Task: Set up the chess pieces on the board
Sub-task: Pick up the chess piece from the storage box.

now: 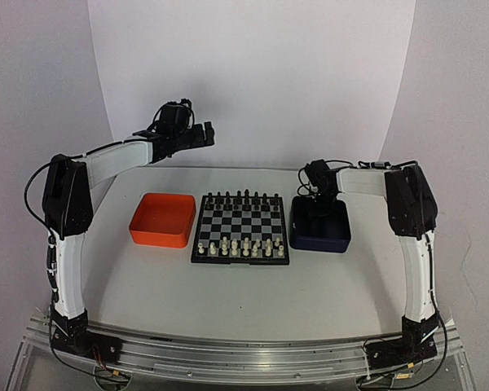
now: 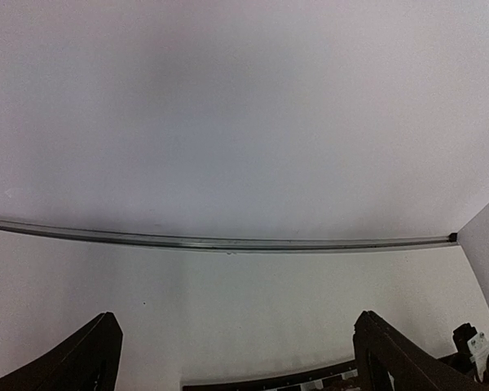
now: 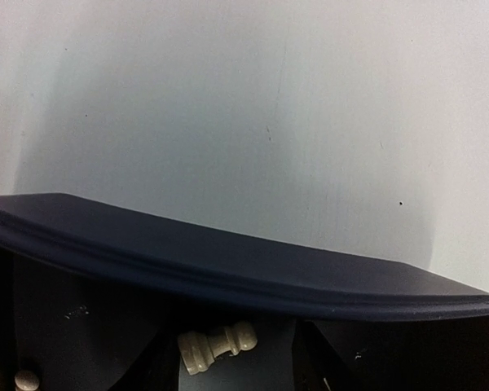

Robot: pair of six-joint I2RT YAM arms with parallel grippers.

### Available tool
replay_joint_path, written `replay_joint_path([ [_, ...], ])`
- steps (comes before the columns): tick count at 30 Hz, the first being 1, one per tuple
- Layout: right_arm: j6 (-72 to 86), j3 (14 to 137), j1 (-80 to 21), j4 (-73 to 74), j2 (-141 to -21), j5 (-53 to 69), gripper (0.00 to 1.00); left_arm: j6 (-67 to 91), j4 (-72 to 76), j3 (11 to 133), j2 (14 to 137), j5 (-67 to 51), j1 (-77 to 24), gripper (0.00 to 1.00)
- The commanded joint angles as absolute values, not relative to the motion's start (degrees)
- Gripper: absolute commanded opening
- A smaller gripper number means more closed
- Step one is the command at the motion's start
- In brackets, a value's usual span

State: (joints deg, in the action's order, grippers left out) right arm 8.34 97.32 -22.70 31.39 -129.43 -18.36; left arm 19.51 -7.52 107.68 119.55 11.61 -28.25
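Observation:
The board [image 1: 241,221] lies mid-table. Cream-white chess pieces [image 1: 243,246] stand along its near rows and black ones [image 1: 243,198] along the far row. My right gripper [image 1: 316,199] reaches down into the dark blue tray [image 1: 319,241]. In the right wrist view a cream-white piece [image 3: 216,346] lies on its side on the tray floor. The right gripper [image 3: 232,371] is open around it, one dark finger on each side, with a gap on the right. My left gripper [image 1: 208,134] hangs high above the table's far left, wide open [image 2: 238,362] and holding nothing.
An orange tray [image 1: 158,238] sits left of the board. Another small cream-white piece [image 3: 24,380] lies at the left of the blue tray's floor. The tray's far rim [image 3: 228,273] rises just ahead of the right fingers. The board's edge [image 2: 269,381] shows below the left gripper.

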Motion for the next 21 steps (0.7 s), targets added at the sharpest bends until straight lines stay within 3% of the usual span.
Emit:
replay_joint_path([
  [1, 11.25, 97.17, -22.78, 36.38, -128.42, -19.65, 0.45, 20.03, -6.42, 106.77, 118.04, 10.74, -27.69, 1.0],
  [9, 12.88, 97.41, -22.76, 36.71, -128.69, -17.87, 0.34, 20.19, -6.44, 106.44, 118.09, 9.81, -27.46, 1.0],
  [21, 13.84, 97.41, -22.7, 36.79, -128.91, -20.37, 0.27, 20.13, -5.65, 105.14, 116.98, 8.97, -26.99, 1.0],
])
